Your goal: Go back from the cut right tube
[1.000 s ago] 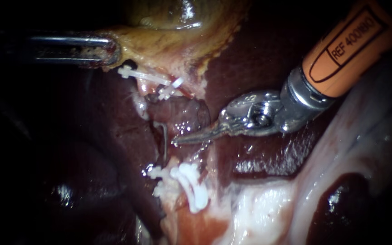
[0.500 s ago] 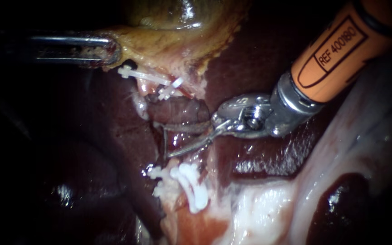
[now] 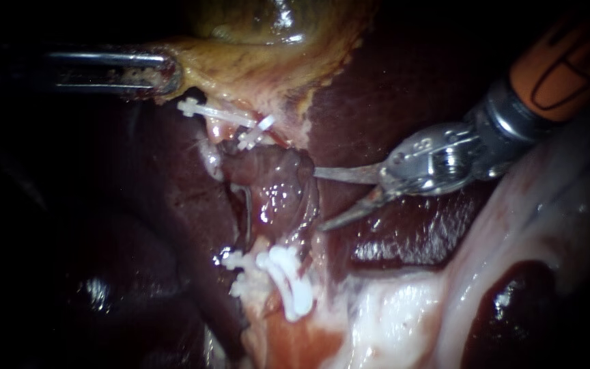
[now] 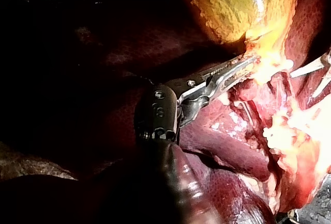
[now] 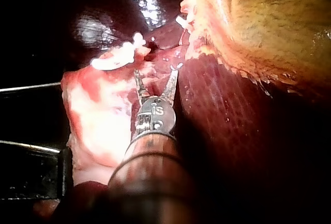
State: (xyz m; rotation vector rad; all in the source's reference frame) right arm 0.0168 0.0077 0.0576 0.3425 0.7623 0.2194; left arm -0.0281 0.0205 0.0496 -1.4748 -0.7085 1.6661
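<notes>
Liver [image 3: 390, 82] bears cut tube [image 3: 268, 179] beside right instrument [image 3: 319, 198].

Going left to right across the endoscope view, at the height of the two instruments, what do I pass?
left instrument, jaws shut on the gallbladder edge → upper white clips → cut tube stump → right instrument, jaws open

My right instrument [image 3: 319, 199] comes in from the upper right, its orange shaft sloping down to a steel wrist. Its tool points leftward, the two thin, pointed jaws spread in a clear V with nothing between them. My left instrument [image 3: 162, 74] lies nearly level, reaching in from the left, its long slotted jaws closed on the edge of the gallbladder [image 3: 254, 61]. The two tools stand well apart.
</notes>
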